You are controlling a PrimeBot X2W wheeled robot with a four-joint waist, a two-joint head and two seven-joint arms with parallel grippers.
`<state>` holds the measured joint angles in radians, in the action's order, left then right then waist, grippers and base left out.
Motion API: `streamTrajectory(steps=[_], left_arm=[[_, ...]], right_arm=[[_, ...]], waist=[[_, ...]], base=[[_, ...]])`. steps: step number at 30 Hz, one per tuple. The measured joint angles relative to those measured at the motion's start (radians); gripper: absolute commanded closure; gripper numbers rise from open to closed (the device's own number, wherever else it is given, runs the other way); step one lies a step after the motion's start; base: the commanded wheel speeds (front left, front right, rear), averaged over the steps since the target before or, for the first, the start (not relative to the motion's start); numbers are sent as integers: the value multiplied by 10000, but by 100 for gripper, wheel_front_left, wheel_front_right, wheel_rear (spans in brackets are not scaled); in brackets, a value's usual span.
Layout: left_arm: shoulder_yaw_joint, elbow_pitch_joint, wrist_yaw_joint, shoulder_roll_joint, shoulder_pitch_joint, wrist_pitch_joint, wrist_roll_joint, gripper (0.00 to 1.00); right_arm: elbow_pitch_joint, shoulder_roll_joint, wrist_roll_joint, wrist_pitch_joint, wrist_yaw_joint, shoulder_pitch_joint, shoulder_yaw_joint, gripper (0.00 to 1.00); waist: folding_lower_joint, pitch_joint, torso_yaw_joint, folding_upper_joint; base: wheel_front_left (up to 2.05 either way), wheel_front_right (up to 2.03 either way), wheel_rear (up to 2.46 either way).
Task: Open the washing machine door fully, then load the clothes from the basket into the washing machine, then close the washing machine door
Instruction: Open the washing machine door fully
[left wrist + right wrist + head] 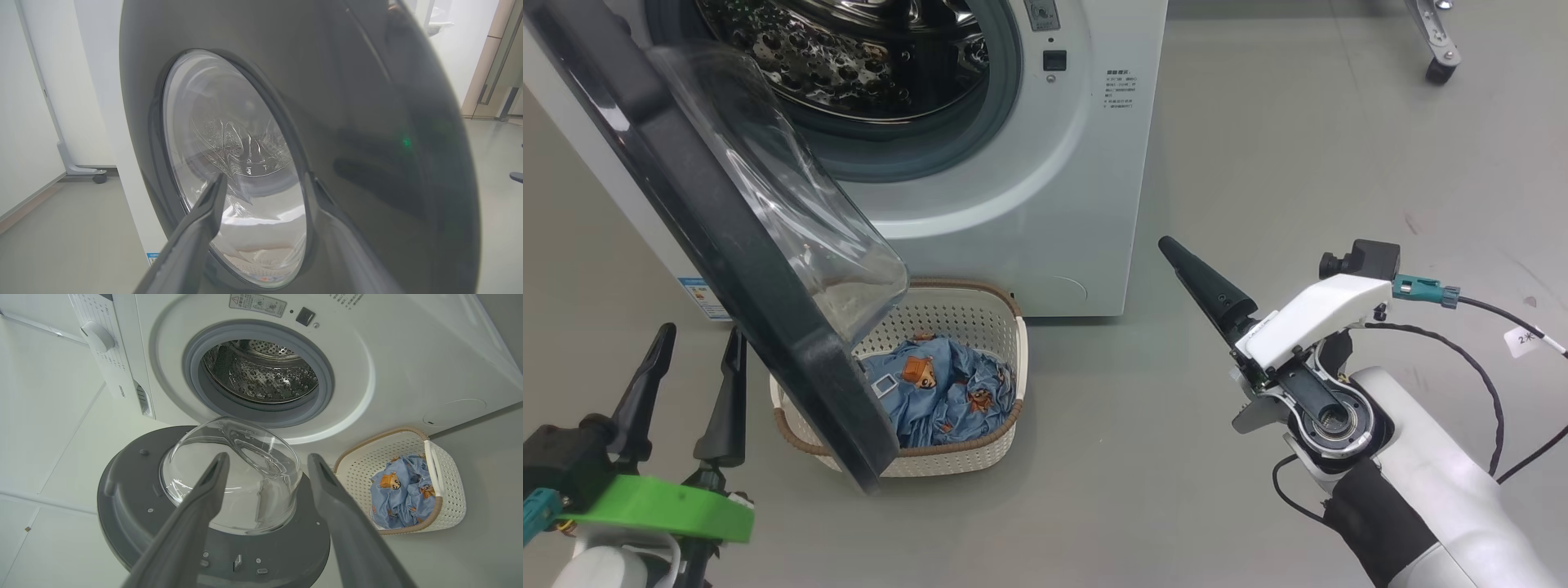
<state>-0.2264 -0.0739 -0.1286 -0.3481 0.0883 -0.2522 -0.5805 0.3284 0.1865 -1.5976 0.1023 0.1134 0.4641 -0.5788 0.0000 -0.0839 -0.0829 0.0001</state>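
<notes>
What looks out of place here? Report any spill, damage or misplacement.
Nothing spilled or damaged. The round black-rimmed glass door hangs in front of the cream perforated plastic basket in the head view, covering its left side; the light blue printed clothes lie bunched inside.

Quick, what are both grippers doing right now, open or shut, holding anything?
Left gripper: open, holding nothing.
Right gripper: open, holding nothing.
</notes>
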Motion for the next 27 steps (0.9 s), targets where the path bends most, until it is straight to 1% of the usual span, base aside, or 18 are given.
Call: streamTrajectory(steps=[5, 10, 18, 20, 23, 27], left_arm=[[-35, 8, 0, 2, 0, 0, 2, 0], [-75, 8, 0, 4, 0, 0, 12, 0], [-17, 6, 0, 12, -3, 0, 12, 0], [-12, 8, 0, 13, -4, 0, 12, 0], [-2, 10, 0, 19, -4, 0, 12, 0], [23, 15, 0, 54, -5, 0, 12, 0]], right_arm=[[12, 48, 798, -989, 2, 2, 48, 0], [15, 121, 1576, -1739, 4, 4, -48, 0], [244, 468, 3545, -3551, 21, 176, -134, 0], [316, 562, 4126, -3701, -31, 223, -146, 0], [431, 782, 5183, -3699, -362, 298, -203, 0], [514, 1011, 6512, -3693, -920, 400, -171, 0]], waist=[[0, 14, -7, 0], [0, 38, -59, 0], [0, 66, -107, 0], [0, 63, -107, 0], [0, 54, -100, 0], [0, 37, -86, 0]], base=[[0, 0, 0], [0, 0, 0], [0, 0, 0], [0, 0, 0], [0, 0, 0], [0, 0, 0]])
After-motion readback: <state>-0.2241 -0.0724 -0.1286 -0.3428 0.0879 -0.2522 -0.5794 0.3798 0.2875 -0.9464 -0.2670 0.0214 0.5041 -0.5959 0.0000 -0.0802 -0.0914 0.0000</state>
